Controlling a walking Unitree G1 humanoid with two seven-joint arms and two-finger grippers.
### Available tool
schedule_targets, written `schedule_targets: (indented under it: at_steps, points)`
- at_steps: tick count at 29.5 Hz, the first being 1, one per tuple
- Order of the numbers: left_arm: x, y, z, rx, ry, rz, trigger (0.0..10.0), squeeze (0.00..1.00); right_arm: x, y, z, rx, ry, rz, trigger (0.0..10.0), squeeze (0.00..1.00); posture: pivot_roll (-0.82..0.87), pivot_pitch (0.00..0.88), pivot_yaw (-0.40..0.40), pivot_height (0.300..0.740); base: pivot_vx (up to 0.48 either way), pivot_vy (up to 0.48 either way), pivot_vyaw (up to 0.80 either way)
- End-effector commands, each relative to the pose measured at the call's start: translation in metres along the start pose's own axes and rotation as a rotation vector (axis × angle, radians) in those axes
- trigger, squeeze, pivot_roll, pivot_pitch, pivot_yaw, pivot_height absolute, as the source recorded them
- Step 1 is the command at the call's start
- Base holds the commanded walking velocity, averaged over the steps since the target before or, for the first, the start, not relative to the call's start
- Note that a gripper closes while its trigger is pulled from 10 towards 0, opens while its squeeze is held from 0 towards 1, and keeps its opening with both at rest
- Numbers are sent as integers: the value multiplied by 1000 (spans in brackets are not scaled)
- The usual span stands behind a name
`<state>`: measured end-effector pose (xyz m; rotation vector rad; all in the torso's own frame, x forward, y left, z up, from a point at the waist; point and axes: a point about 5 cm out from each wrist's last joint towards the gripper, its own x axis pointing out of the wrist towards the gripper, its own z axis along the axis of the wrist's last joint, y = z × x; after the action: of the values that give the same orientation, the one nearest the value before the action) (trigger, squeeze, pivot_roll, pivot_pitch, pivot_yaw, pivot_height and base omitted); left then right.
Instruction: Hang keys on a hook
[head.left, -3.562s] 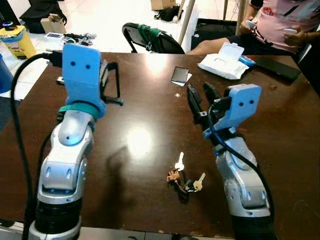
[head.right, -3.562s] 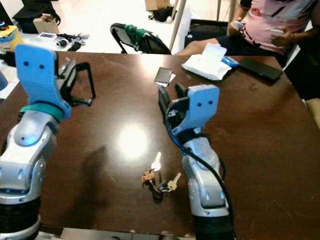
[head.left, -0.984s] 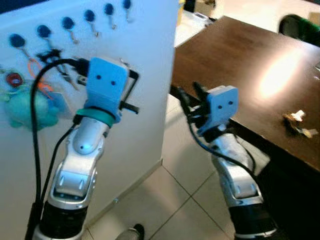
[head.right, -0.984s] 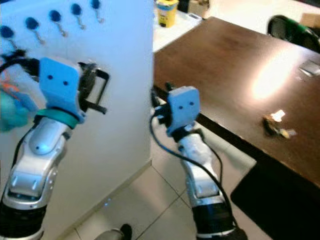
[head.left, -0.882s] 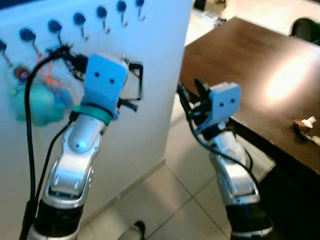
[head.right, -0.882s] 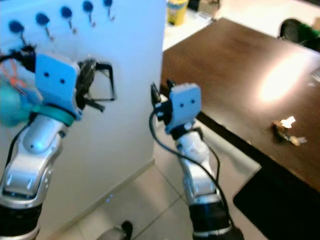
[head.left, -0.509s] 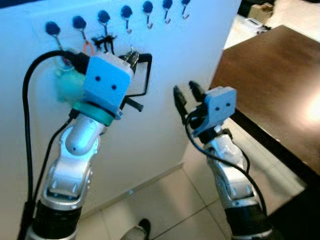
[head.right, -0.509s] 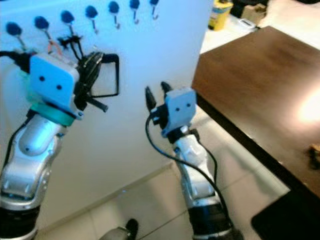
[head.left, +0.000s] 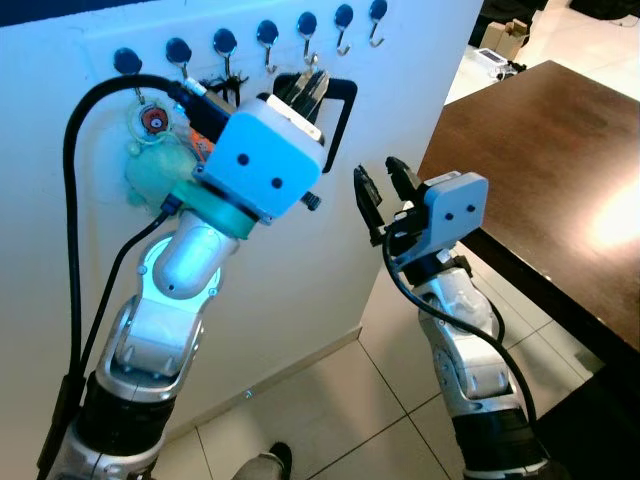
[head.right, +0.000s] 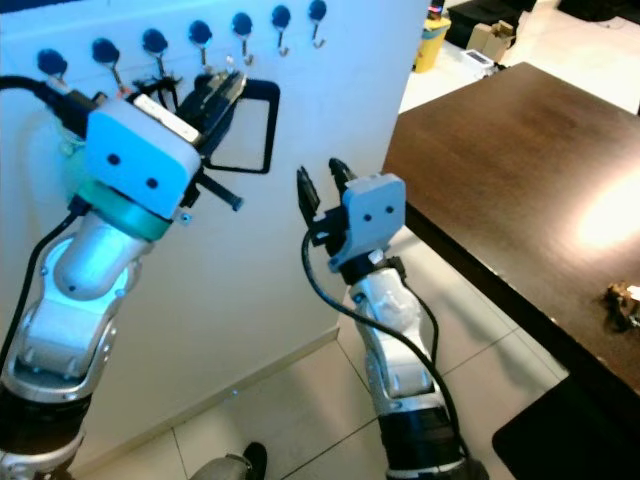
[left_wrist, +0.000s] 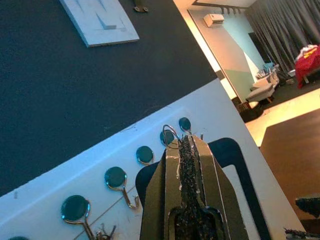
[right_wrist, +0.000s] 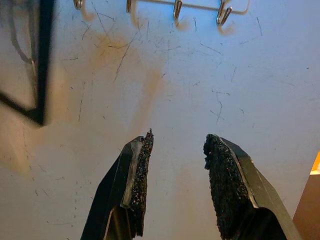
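Note:
A white wall board (head.left: 400, 90) carries a row of blue-capped metal hooks (head.left: 307, 24). My left gripper (head.left: 310, 85) is raised against it, fingers shut on a thin metal ring, tips just below the hooks. In the left wrist view one hook (left_wrist: 170, 133) sits right at the shut fingertips (left_wrist: 187, 150). My right gripper (head.left: 381, 190) stands open and empty, lower and to the right, facing the bare board (right_wrist: 190, 90). The bunch of keys (head.right: 623, 294) lies on the dark brown table (head.left: 540, 140) far to the right, away from both grippers.
A teal plush toy with a red ring (head.left: 152, 160), an orange cord and dark keys hang on the left hooks. The hooks at the right end (head.left: 377, 12) are bare. Tiled floor (head.left: 330, 420) lies between board and table. A yellow bin (head.right: 432, 30) stands beyond the table.
The view has swung from the table to the hook board. My left gripper has risen and tilted up to the hook row. The keys stayed on the table.

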<state>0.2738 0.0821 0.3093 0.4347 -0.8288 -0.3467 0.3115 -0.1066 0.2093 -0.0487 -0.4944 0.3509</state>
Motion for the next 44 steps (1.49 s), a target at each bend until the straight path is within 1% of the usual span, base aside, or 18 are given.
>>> schedule_targets:
  at_steps: [1,2,3,4,8,10,13,19,31,32,33,35,36,37,38,39,42,44]
  points:
    - [7,-3,-5,40,32,7,10000,0,-1,1,-2,12,1,1,10000,0,102,4,96,740,0,0,0]
    - [8,-3,-9,62,62,18,10000,0,-1,2,-2,14,0,2,10000,0,102,4,97,740,0,0,0]
    - [8,-3,-9,62,62,18,10000,0,-1,2,-2,14,0,2,10000,0,102,4,97,740,0,0,0]
    - [12,1,-18,54,123,59,10000,0,1,4,0,26,-10,11,10000,0,100,6,100,740,0,0,0]
    - [14,4,-24,37,174,90,10000,0,3,8,2,36,-21,26,10000,0,101,9,101,740,0,0,0]
    - [17,8,-30,15,226,126,10000,0,8,15,4,44,-33,55,10000,0,107,14,105,740,0,0,0]
    - [20,12,-33,-8,254,155,10000,0,12,19,6,40,-48,79,10000,0,113,21,106,740,0,0,0]
    - [23,18,-34,-44,266,203,10000,0,15,19,8,42,-58,82,10000,0,118,29,108,740,0,0,0]
    - [23,21,-36,-58,297,223,10000,0,13,20,6,49,-51,79,10000,0,117,29,115,740,0,0,0]
    - [21,21,-37,-115,302,224,10000,0,13,20,6,50,-50,78,10000,0,117,30,115,740,0,0,0]
    - [21,21,-37,-115,302,224,10000,0,13,20,6,50,-50,78,10000,0,117,30,115,740,0,0,0]
    - [17,17,-34,-309,277,206,10000,0,13,19,5,49,-48,77,10000,0,118,31,112,740,0,0,0]
    - [17,17,-34,-309,277,206,10000,0,13,19,5,49,-48,77,10000,0,118,31,112,740,0,0,0]
    - [16,15,-32,-378,261,194,10000,0,13,19,5,49,-48,77,10000,0,118,31,112,740,0,0,0]
    - [16,15,-32,-378,261,194,10000,0,13,19,5,49,-48,77,10000,0,118,31,112,740,0,0,0]
    - [14,10,-28,-484,242,157,10000,0,13,19,5,48,-47,78,10000,0,117,32,110,740,0,0,0]
    - [13,8,-28,-527,245,153,10000,0,13,18,4,48,-46,78,10000,0,118,32,110,740,0,0,0]
    - [13,8,-29,-537,249,158,10000,0,13,18,4,47,-46,78,10000,0,116,32,110,740,0,0,0]
